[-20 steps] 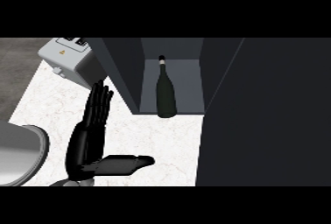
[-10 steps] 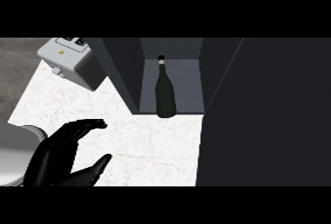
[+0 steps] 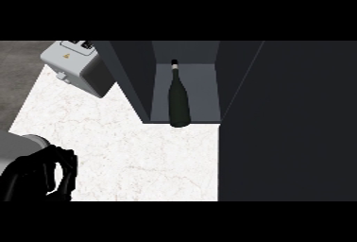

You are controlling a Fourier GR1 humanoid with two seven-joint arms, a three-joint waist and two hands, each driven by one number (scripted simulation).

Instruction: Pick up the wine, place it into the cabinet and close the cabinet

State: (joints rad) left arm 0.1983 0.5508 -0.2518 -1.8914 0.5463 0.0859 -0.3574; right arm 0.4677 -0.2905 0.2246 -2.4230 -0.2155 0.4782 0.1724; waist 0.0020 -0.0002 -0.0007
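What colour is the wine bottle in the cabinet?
Dark green, almost black, with a pale band near its neck; the wine bottle shows in the head view.

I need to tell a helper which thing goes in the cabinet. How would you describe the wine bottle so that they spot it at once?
Find the dark open cabinet at the back of the white marble counter. Inside its compartment stands the wine bottle: tall, dark green and slim-necked. The only other thing near is a boxy grey toaster, outside on the left.
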